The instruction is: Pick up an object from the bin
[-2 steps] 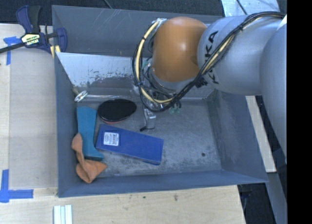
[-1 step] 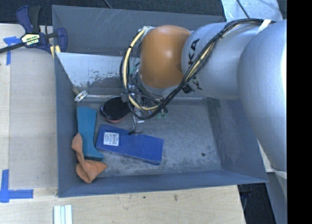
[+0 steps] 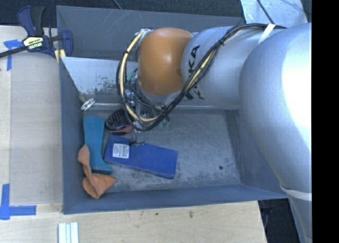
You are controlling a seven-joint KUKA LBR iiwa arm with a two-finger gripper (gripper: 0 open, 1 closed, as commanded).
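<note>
While the gripper point(image 3: 136, 132) hangs low over the blue flat box point(image 3: 143, 158), near-left in the bin point(image 3: 212, 141) beside a teal block point(image 3: 94, 140), I cannot tell its open/closed state. Advice: straddle the box's narrow width squarely, clear of the orange cloth point(image 3: 91, 181).

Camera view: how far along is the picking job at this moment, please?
Done: the arm is inside the bin, claw low above the labelled end of the dark blue box. In hand: nothing visibly lifted; the box lies flat on the floor. Left: the grasp and lift.
</note>
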